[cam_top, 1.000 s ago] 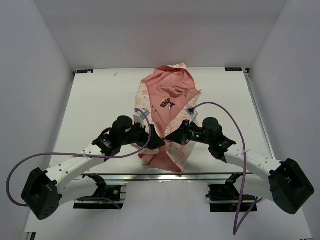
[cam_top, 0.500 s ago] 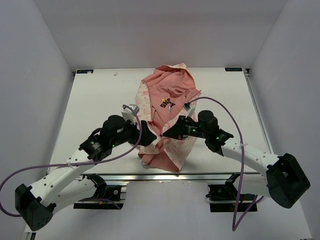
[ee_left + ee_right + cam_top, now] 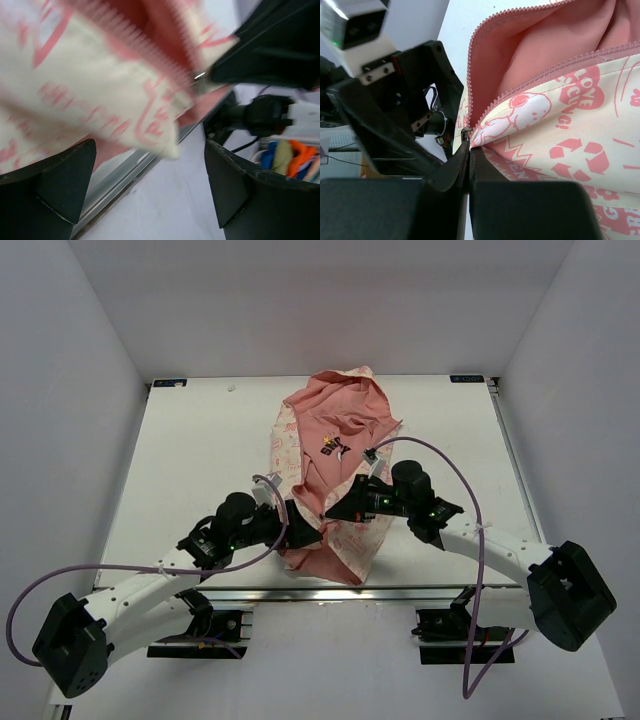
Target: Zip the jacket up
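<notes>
White table (image 3: 180, 460) seen from above: the jacket (image 3: 335, 445) lies open at the middle, pink lining up. At its near hem the left gripper (image 3: 300, 530) and the right gripper (image 3: 338, 512) come together.

Left wrist: the left gripper's fingers (image 3: 55, 185) stand wide apart, released, with cream fabric hanging just above the gap.

Right wrist: the right gripper's fingers (image 3: 487, 175) are clenched on the jacket at the bottom end of its zipper (image 3: 495, 105).
</notes>
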Robot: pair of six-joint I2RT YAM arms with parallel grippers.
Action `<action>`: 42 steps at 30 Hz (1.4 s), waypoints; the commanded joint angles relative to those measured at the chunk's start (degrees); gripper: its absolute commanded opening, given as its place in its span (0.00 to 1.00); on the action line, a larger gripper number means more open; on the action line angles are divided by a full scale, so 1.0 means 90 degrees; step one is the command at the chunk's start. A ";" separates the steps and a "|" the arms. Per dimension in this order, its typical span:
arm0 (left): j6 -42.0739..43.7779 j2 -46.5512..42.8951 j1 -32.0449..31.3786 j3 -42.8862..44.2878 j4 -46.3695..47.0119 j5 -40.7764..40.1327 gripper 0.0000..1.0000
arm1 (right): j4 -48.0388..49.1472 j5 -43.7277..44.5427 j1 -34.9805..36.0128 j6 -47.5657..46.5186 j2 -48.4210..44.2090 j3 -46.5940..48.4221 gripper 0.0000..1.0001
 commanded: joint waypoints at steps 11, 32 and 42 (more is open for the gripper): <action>-0.1006 0.0565 0.0472 -0.0384 0.3005 0.1102 0.94 | 0.0326 -0.0001 0.0030 0.0184 -0.0145 -0.0234 0.00; -0.1065 0.0917 0.0551 -0.0433 0.3309 0.1337 0.70 | 0.1479 0.0204 0.0030 0.0634 -0.0487 -0.0849 0.00; -0.1084 0.1376 0.0551 -0.0394 0.3571 0.1668 0.72 | 0.1811 0.0097 0.0030 0.0761 -0.0448 -0.0957 0.00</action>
